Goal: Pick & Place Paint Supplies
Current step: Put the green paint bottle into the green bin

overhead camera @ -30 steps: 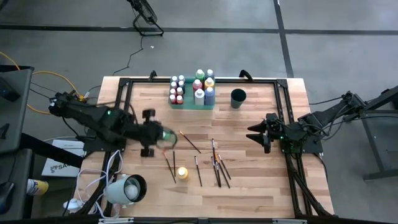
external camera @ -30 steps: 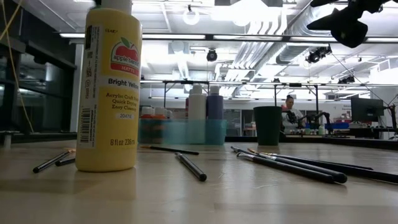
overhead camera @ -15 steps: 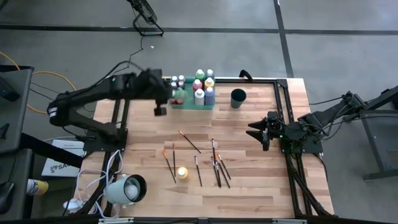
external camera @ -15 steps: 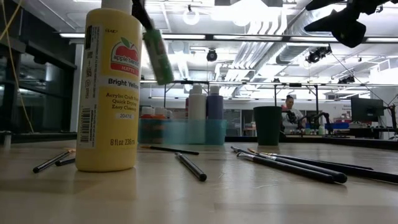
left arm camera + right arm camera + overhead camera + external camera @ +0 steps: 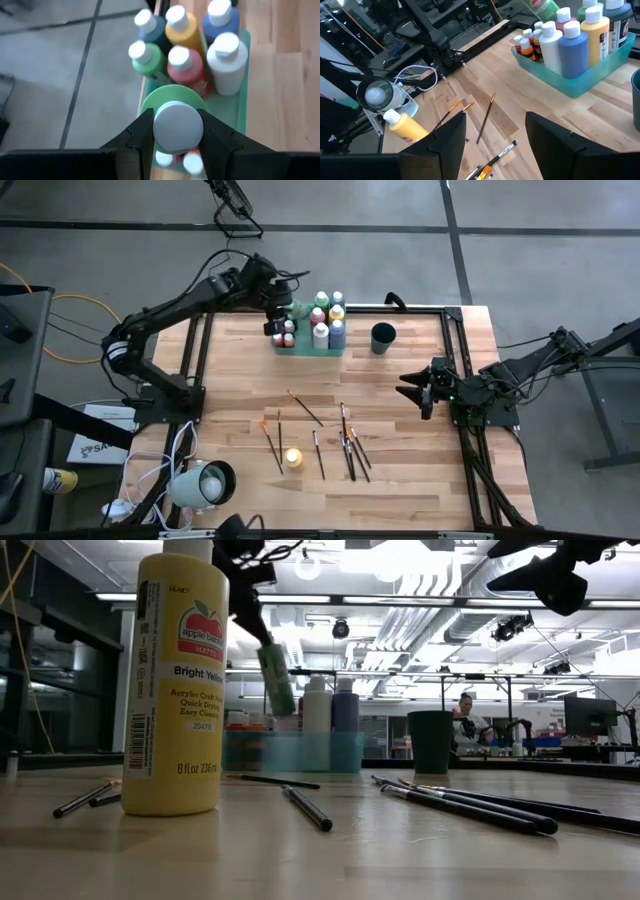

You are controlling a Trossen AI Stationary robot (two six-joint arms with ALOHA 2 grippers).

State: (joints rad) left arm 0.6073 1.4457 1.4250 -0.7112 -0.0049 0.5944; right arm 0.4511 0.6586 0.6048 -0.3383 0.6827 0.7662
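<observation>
My left gripper [image 5: 280,312] is shut on a green paint bottle with a white cap [image 5: 177,125], held above the left end of the translucent green tray [image 5: 312,348] at the table's far side. Several capped bottles [image 5: 186,60] stand in that tray. A yellow bottle [image 5: 292,458] stands upright on its base near the front edge. Several thin brushes [image 5: 346,442] lie flat on the wood around it. My right gripper [image 5: 412,392] hovers open and empty over the table's right side. My left gripper pinches the green bottle between its two fingers [image 5: 142,134] at the white-capped top end [image 5: 159,131]. The fingers slant down from the table's left. The bottle [image 5: 277,680] hangs tilted below them, clear of the tray and the table.
A dark round cup [image 5: 382,337] stands right of the tray. A white round lamp head [image 5: 205,483] sits at the front left corner. Black frame rails [image 5: 455,340] run along the table's sides. Bare wood lies between the tray and the brushes.
My left gripper has swung from the table's left middle toward the far edge and a little right, carrying the green bottle clear of the table to a spot over the tray's left end. The wrist has turned on the way.
</observation>
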